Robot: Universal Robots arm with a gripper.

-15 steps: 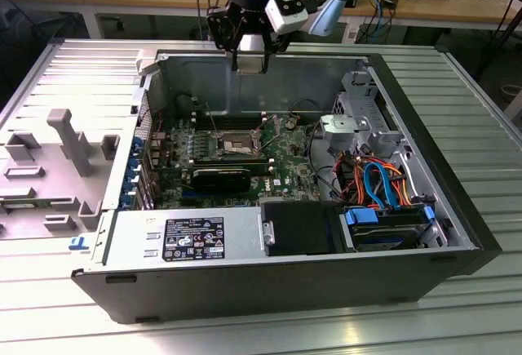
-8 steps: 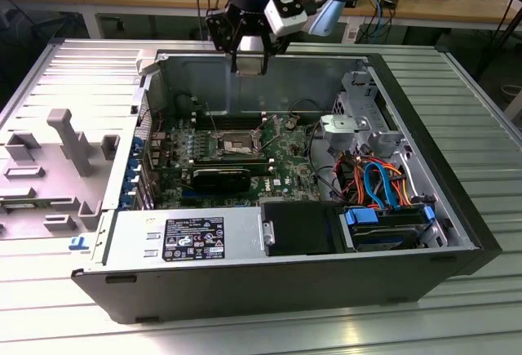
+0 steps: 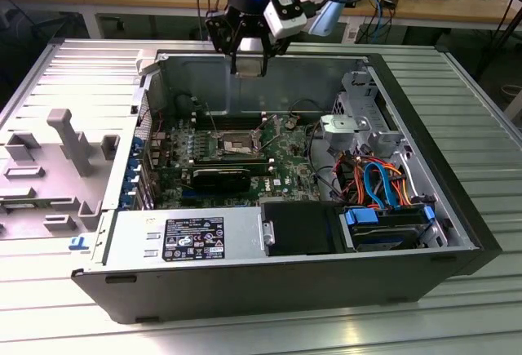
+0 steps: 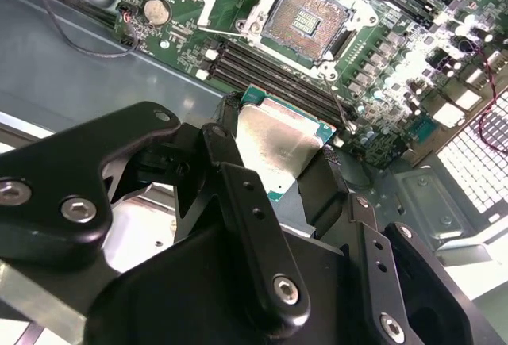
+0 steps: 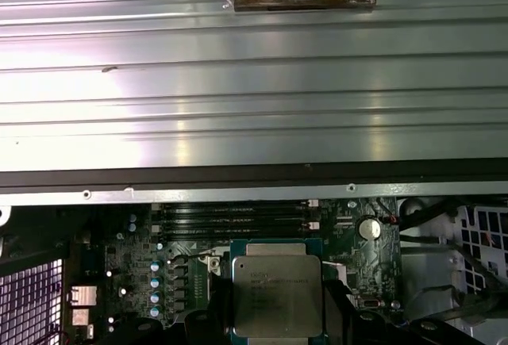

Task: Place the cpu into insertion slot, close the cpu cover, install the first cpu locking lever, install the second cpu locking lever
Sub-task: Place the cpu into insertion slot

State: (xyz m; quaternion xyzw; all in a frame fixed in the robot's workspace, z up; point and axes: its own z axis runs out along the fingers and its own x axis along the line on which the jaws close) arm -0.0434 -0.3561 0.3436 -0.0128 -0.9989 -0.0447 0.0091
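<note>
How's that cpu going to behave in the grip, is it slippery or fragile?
The cpu looks thin, flat and rigid, so probably stiff and light. Its shiny metal top suggests it could slip in the pincer, which seems to grip only its edges.

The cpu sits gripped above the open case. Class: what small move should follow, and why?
Probably carry it across until it hangs over the insertion slot. The gripper is shut on the cpu, high above the board, and in the second wrist view the slot lies open, pin grid bare, offset from the cpu.
</note>
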